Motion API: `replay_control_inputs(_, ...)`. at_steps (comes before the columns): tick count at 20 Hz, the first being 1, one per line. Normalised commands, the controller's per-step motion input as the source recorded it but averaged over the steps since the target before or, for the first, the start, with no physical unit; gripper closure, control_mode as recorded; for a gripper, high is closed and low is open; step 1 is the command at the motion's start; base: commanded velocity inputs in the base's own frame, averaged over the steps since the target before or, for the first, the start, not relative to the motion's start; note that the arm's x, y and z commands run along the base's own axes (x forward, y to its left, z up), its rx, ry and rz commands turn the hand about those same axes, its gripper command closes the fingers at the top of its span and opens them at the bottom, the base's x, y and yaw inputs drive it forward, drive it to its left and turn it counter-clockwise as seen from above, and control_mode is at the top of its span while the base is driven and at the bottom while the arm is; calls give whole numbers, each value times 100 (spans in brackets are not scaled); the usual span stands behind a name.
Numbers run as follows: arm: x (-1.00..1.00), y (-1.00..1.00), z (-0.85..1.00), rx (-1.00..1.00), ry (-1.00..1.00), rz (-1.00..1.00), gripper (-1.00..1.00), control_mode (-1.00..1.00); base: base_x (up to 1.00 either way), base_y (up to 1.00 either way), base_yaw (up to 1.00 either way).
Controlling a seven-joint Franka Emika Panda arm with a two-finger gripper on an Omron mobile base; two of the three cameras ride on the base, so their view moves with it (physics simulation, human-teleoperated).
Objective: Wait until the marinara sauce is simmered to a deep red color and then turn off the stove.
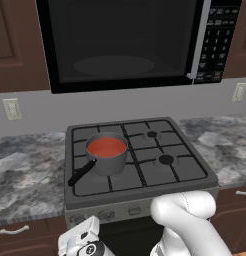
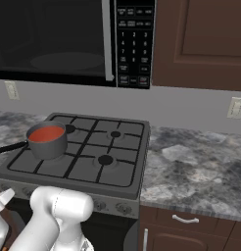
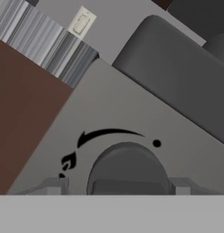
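One saucepan (image 1: 107,159) of red-orange sauce (image 1: 106,147) sits on the stove (image 1: 145,187) at its front-left burner, handle toward the front-left corner; the other three burners are bare, so plenty of room there; gripper (image 3: 117,185) is down at the front edge, fingers (image 3: 54,186) either side of one knob (image 3: 127,168); can't tell if it's gripped.

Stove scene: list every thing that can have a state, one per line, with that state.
marinara sauce: orange-red, flat, inside the saucepan.
saucepan: upright on the stove's front-left burner, handle toward the front left.
stove: other three burners bare.
stove knob: between the claw's fingertips, one on each side; contact cannot be told.
claw: at the stove's front panel, straddling the knob.
microwave: door shut, interior dark.
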Motion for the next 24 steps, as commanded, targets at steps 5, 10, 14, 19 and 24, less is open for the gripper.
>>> replay_control_inputs(5, 0, 0, 0, 0, 0, 0, 100, -100, 0, 0, 0)
replay_control_inputs(10, 0, 0, 0, 0, 0, 0, 100, -100, 0, 0, 0)
replay_control_inputs(14, 0, 0, 0, 0, 0, 0, 100, -100, 0, 0, 0)
replay_control_inputs(19, 0, 0, 0, 0, 0, 0, 100, -100, 0, 0, 0)
replay_control_inputs(24, 0, 0, 0, 0, 0, 0, 100, -100, 0, 0, 0)
